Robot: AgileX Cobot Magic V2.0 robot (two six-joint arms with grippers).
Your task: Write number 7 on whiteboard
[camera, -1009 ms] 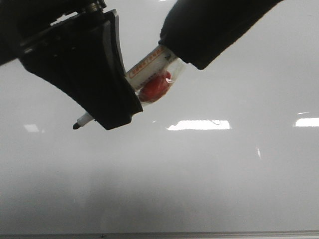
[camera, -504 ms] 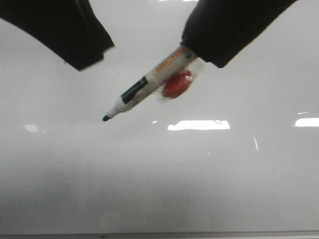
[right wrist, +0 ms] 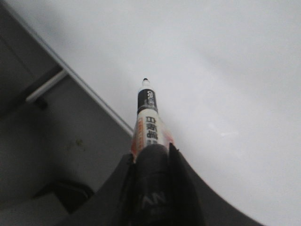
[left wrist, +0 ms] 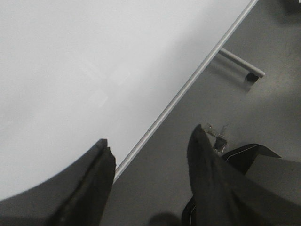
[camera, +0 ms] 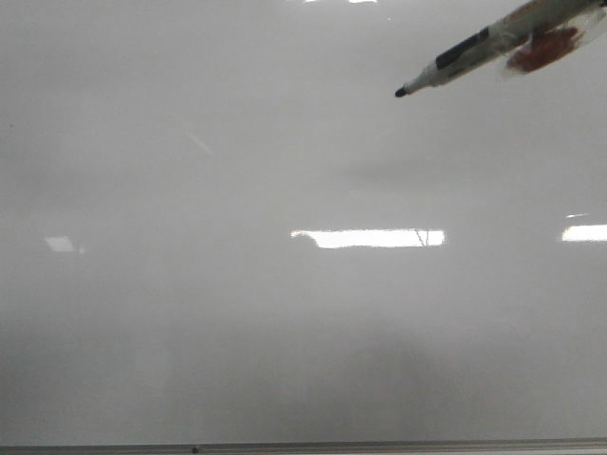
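Note:
The whiteboard (camera: pixel 285 313) fills the front view, glossy pale grey with glare patches. No number 7 or other black line shows on it. A white marker (camera: pixel 479 47) with a black tip pokes in at the top right of the front view, with a red blob beside its barrel; its tip hangs off the board. My right gripper (right wrist: pixel 150 151) is shut on the marker (right wrist: pixel 147 120), which points toward the whiteboard (right wrist: pixel 225 70). My left gripper (left wrist: pixel 150 143) is open and empty over the whiteboard's (left wrist: pixel 70 56) metal edge strip (left wrist: pixel 188 87). Neither gripper shows in the front view.
A thin grey edge strip (camera: pixel 303 445) runs along the board's near side. Beyond the board's edge lies a dark grey surface (left wrist: pixel 202 113) with a metal bar (left wrist: pixel 240 65). The right wrist view shows the same strip (right wrist: pixel 89 92) and a bar (right wrist: pixel 44 88).
Both arms have left the front view. The left gripper went up and left, out of sight. The marker moved up and to the right, away from the middle of the board.

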